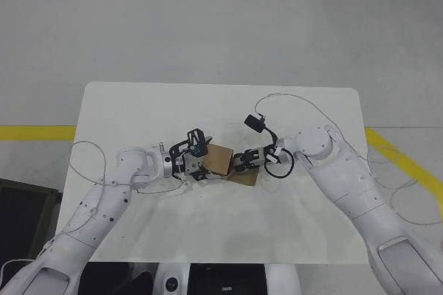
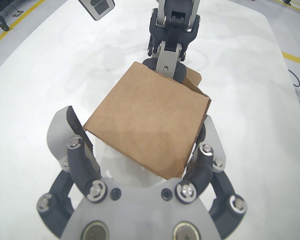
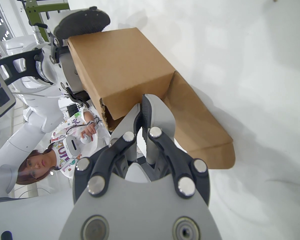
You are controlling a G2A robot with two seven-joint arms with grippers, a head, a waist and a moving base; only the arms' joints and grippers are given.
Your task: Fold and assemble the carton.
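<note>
Brown cardboard carton (image 1: 220, 158), partly folded: frame centre, held above white rounded table (image 1: 295, 221), well clear of every edge. Left gripper (image 2: 140, 122) is open around its sides; right gripper (image 3: 142, 106) pinches its opposite edge. Grey floor (image 1: 207, 37), yellow tape (image 1: 29, 133).

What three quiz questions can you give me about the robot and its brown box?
1. True or false: the carton is blue.
2. How many end effectors grip the carton? A none, B one, C two.
3. Fill in: the table is ___.
Key: 1 false, it is brown. 2 B, only the right end effector grips it. 3 white.
</note>
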